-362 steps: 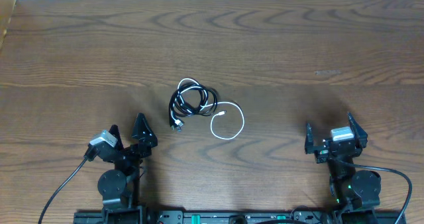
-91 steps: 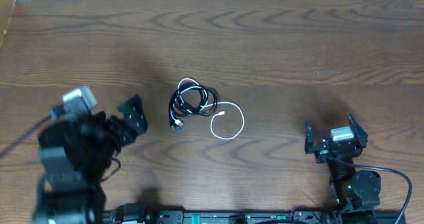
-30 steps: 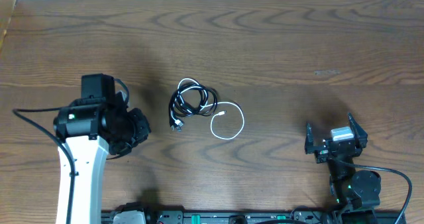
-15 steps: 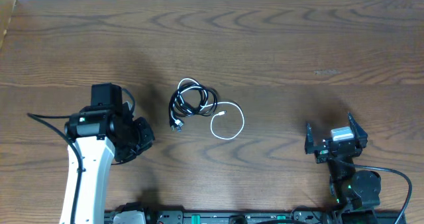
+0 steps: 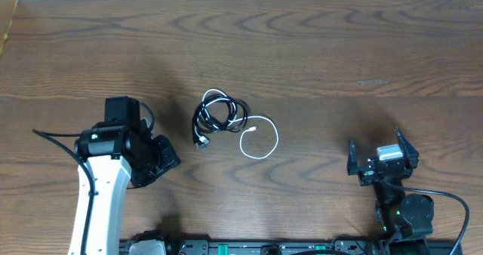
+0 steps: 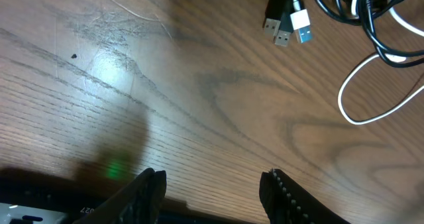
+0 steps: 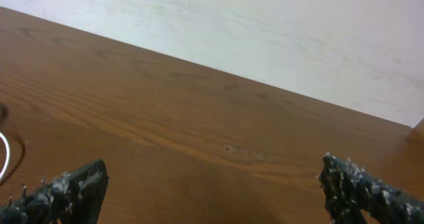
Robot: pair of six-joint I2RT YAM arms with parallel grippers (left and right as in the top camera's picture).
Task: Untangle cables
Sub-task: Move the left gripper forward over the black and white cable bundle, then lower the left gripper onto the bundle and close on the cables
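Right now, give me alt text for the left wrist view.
Tangled black cable and white cable lie top right on a wooden table, three USB plugs at their left; the open left claw shows at bottom.

Black cable (image 5: 220, 113) — thin cord, which you'll find wound in a loose, flat coil just left of centre in the overhead view; plug ends (image 5: 201, 142) at its lower left. White cable (image 5: 260, 144) — thin, one open loop at the coil's lower right, the rest threaded among the black turns.
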